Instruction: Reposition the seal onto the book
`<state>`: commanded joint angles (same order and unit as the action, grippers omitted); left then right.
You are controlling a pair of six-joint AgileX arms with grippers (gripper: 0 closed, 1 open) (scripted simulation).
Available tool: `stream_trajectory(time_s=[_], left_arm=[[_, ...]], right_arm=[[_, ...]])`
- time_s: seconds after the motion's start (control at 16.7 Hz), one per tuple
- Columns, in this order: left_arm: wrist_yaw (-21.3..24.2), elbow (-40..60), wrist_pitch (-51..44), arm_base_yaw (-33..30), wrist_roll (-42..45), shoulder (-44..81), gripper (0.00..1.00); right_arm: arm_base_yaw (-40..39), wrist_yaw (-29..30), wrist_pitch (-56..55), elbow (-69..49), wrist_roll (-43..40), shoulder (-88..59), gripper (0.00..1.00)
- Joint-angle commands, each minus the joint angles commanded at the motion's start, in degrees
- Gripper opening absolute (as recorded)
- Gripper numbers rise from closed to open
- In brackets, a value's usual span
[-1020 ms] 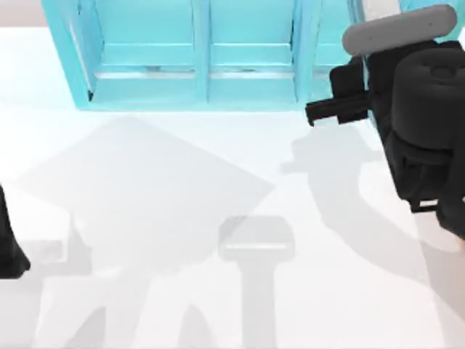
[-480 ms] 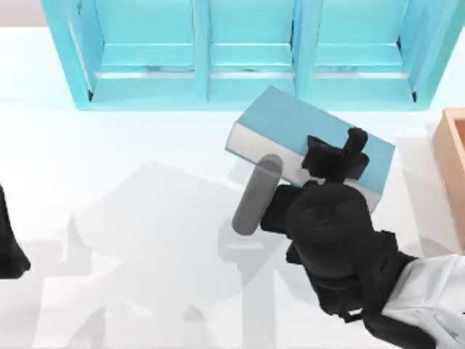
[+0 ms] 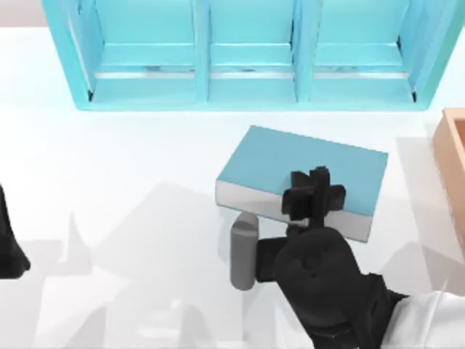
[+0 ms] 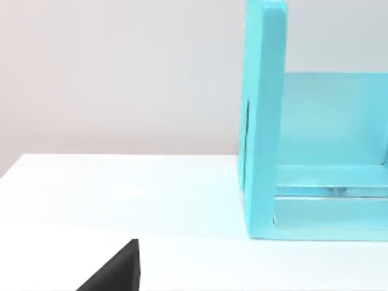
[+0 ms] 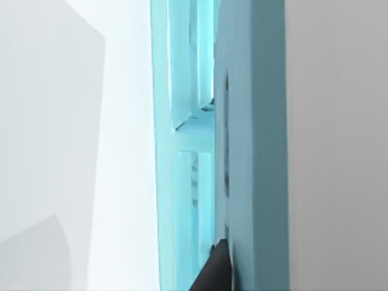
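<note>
Sitting idle at the tabletop's left edge, the left arm shows as a dark sliver; its pincer's state cannot be told. Behind, a cyan bookshelf spans the back. Just before it, right of centre, the book is held up in the right pincer, slightly skewed. Over the book's front edge hangs the right pincer, covering part of the cover; it is clenched on the book. A tan box stands at the right edge, near the book.

One book, one bookshelf, perhaps one wooden box, two arms.
</note>
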<state>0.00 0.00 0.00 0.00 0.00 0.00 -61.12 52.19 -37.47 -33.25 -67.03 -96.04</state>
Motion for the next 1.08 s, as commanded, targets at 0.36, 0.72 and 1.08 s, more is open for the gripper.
stream_trajectory(time_s=[0.36, 0.72, 1.08], left_arm=[[0.00, 0.00, 0.00, 0.00, 0.00, 0.00, 1.00], [0.00, 0.00, 0.00, 0.00, 0.00, 0.00, 1.00], [0.00, 0.00, 0.00, 0.00, 0.00, 0.00, 1.00]], right_arm=[[-0.85, 0.76, 0.80, 0.39, 0.61, 0.70, 0.00], [-0.71, 0.82, -0.94, 0.87, 0.65, -1.31, 0.00], [-0.67, 0.77, -8.35, 2.41, 0.89, -6.90, 0.00]])
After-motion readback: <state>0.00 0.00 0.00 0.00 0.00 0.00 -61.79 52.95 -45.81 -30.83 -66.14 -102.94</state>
